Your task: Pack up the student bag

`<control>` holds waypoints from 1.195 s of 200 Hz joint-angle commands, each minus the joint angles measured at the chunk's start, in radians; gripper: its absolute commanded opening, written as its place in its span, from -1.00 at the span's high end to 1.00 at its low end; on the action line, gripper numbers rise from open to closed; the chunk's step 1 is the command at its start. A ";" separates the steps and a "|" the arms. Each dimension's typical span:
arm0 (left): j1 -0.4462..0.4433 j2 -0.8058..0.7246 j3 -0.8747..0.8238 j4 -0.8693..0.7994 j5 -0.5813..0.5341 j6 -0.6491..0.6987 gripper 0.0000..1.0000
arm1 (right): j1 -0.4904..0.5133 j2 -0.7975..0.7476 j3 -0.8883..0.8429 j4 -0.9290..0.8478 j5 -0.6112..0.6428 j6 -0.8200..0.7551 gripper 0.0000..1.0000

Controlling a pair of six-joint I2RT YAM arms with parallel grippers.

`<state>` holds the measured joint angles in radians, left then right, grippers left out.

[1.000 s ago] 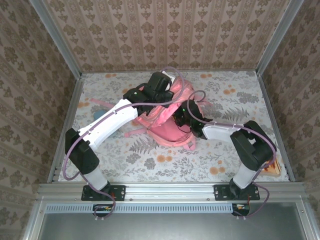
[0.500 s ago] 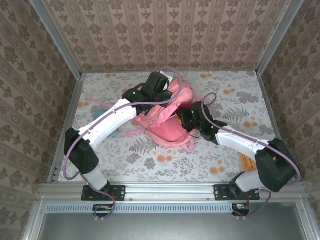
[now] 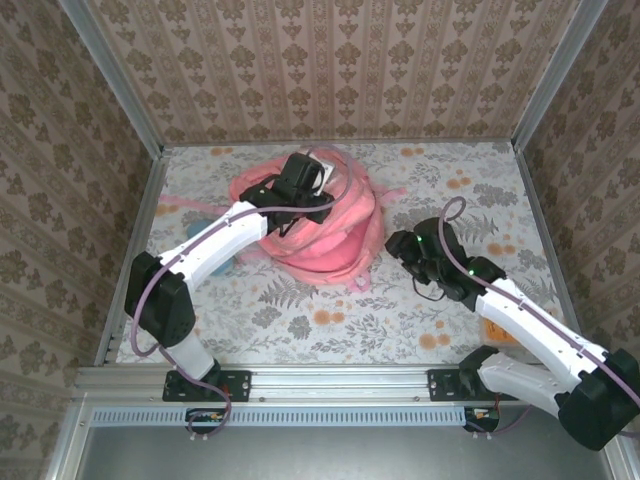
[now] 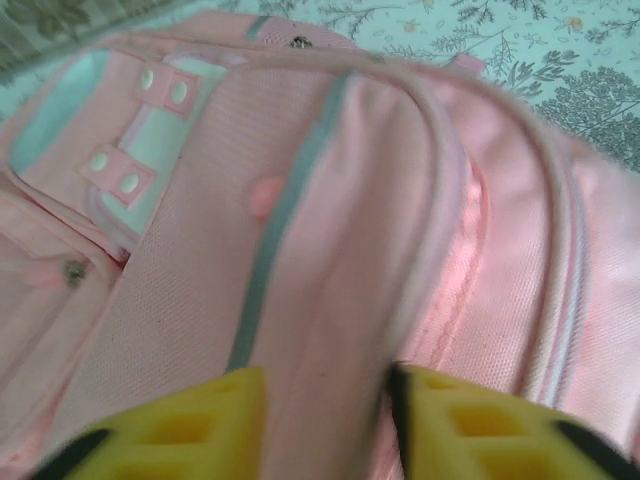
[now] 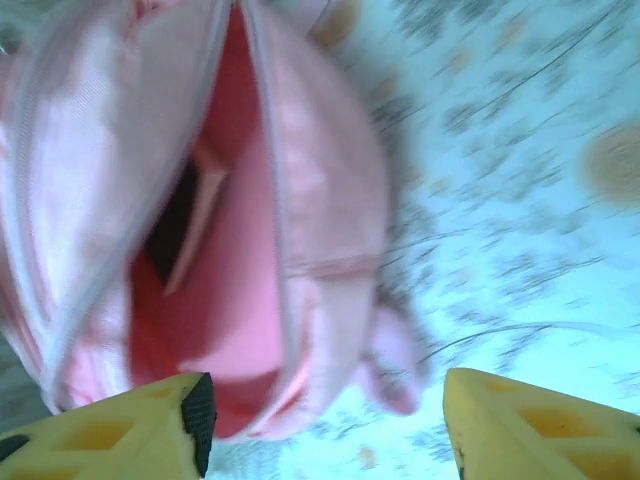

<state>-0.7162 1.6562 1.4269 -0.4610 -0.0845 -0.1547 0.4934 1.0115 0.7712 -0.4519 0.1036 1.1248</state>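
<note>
"Top external view, left to right: report the step in hand."

"As I judge it, the step is letting go of the bag as the right gripper withdraws. My left gripper point(image 3: 303, 183) sits on the far upper part of the student bag point(image 3: 325, 240). On the left wrist view its jaws are opening around a raised fold of pink fabric that fills the gap between them; I read that as a release. The bag lies on the table point(image 3: 300, 320), at far centre. My right gripper point(image 3: 398, 244) hangs near the bag's right side, apart from it, with its jaws part open and nothing between them."

"Orientation of the bag?"

"The long axis runs diagonally, far left to near right. The unzipped mouth points near right, toward my right gripper; the right wrist view looks straight into the pink lining. The pocket side with the grey stripe faces up under the left wrist."

"Next move?"

"I judge it calls for the right gripper to fetch an item and feed it in along that axis though the left no longer holds the mouth lifted. Risk: the soft rim may sag shut."
</note>
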 commanded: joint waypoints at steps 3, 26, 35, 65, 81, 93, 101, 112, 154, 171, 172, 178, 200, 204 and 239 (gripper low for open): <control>0.013 -0.097 -0.038 0.059 0.023 -0.083 -0.37 | -0.100 -0.036 0.047 -0.250 0.118 -0.219 -0.62; 0.025 -0.148 -0.064 0.038 -0.018 -0.119 -0.64 | -0.230 -0.045 0.046 -0.292 0.118 -0.336 -0.83; 0.030 -0.169 -0.074 0.026 -0.034 -0.128 -0.72 | -0.279 -0.041 0.045 -0.309 0.127 -0.369 -0.86; 0.056 -0.237 -0.114 0.007 -0.064 -0.140 -0.91 | -0.453 -0.024 0.008 -0.335 0.120 -0.430 -0.91; 0.069 -0.264 -0.135 0.008 -0.061 -0.144 -0.98 | -0.539 -0.021 -0.013 -0.350 0.117 -0.433 -0.92; 0.080 -0.276 -0.144 0.006 -0.059 -0.150 -1.00 | -0.606 -0.017 -0.037 -0.351 0.111 -0.427 -0.92; 0.087 -0.281 -0.148 0.002 -0.054 -0.156 -1.00 | -0.656 -0.012 -0.053 -0.347 0.088 -0.425 -0.92; 0.094 -0.283 -0.150 -0.001 -0.046 -0.163 -1.00 | -0.722 -0.003 -0.078 -0.339 0.050 -0.424 -0.92; 0.106 -0.277 -0.151 0.005 -0.016 -0.173 -1.00 | -0.916 0.035 -0.156 -0.263 -0.023 -0.448 -0.91; 0.107 -0.271 -0.145 0.003 -0.008 -0.172 -1.00 | -0.963 0.055 -0.173 -0.240 -0.049 -0.448 -0.90; 0.107 -0.271 -0.145 0.003 -0.008 -0.172 -1.00 | -0.963 0.055 -0.173 -0.240 -0.049 -0.448 -0.90; 0.107 -0.270 -0.144 0.004 -0.005 -0.171 -1.00 | -0.974 0.063 -0.178 -0.235 -0.066 -0.445 -0.90; 0.109 -0.266 -0.146 0.008 0.011 -0.172 -1.00 | -0.981 0.096 -0.198 -0.195 -0.120 -0.438 -0.87; 0.109 -0.264 -0.146 0.009 0.013 -0.173 -1.00 | -0.982 0.104 -0.201 -0.190 -0.129 -0.438 -0.86; 0.109 -0.248 -0.142 0.014 0.052 -0.178 -1.00 | -0.979 0.151 -0.222 -0.137 -0.224 -0.443 -0.84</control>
<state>-0.6132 1.3926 1.2808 -0.4484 -0.0753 -0.3149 -0.4847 1.1378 0.5789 -0.6445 -0.0082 0.6979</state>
